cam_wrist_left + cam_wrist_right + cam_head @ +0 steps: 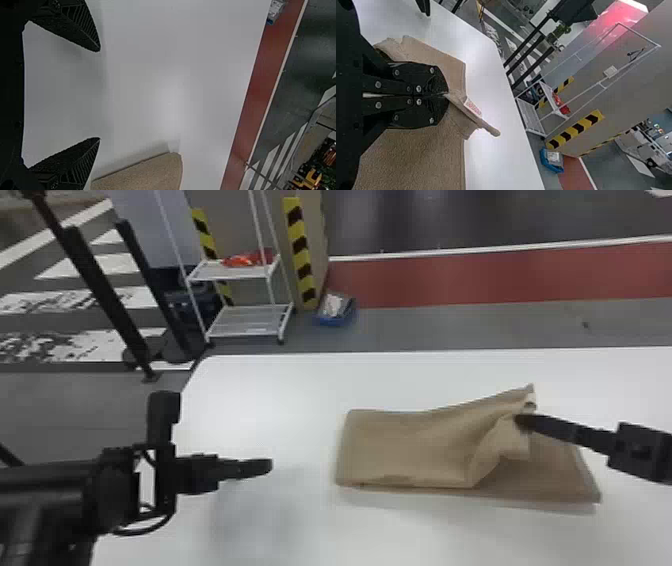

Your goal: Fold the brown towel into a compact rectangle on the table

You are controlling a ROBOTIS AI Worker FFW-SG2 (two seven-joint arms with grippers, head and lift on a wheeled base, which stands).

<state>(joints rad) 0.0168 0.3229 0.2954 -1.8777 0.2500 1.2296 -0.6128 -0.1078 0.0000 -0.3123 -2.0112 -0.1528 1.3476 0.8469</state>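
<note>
The brown towel [410, 445] lies on the white table right of centre, its upper layer lifted and bunched at the right part over a flat lower layer. At that raised part is my right gripper [522, 421]. In the right wrist view the right gripper [447, 95] is shut on the towel [415, 158], a corner with a white label sticking out past its tips. My left gripper [270, 466] stays over the table, left of the towel and apart from it. The left wrist view shows the left gripper [100, 95] open with nothing between its fingers, and a towel end [146, 174] beyond.
The white table [260, 390] has its far edge behind the towel and a rounded far-left corner. Beyond it on the floor stand a white wire rack [250, 321], a blue bin [336, 310] and striped yellow-black posts [301, 255].
</note>
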